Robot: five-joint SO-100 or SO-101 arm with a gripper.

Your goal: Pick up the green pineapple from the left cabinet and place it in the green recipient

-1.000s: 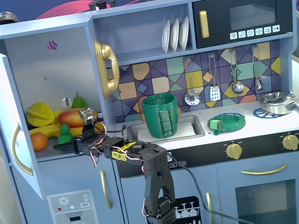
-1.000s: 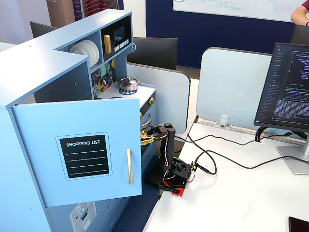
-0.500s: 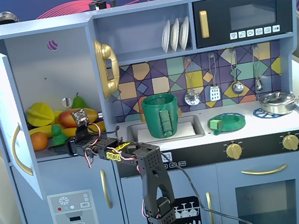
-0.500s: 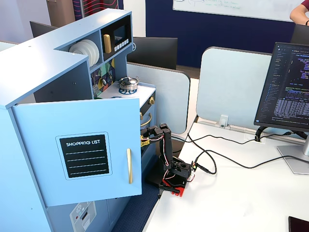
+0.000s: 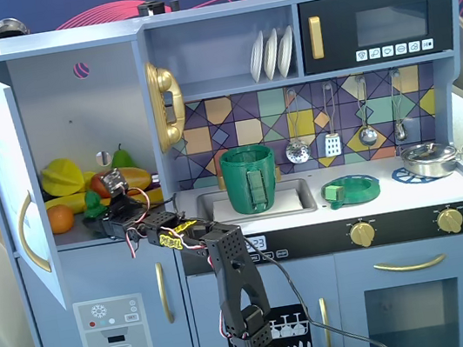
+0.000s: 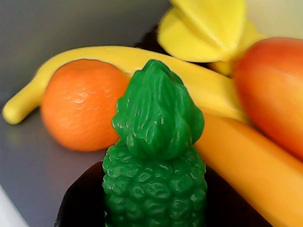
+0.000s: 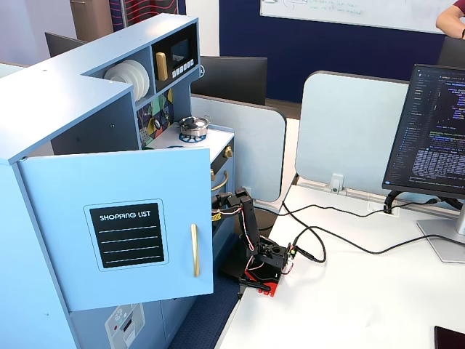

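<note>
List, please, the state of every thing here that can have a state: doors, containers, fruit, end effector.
left cabinet: door open, fruit inside
green pineapple: upright on the shelf, not lifted
green recipient: upright in the sink; its inside cannot be seen
microwave: door closed
end effector: reaching into the cabinet at the pineapple; open or shut cannot be told

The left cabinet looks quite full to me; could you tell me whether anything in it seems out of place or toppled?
Nothing stands out. The green pineapple stands upright, crown up, in front of the orange and the banana, and the left cabinet has its door swung open. The fruit lies loosely piled but none has spilled off the shelf.
</note>
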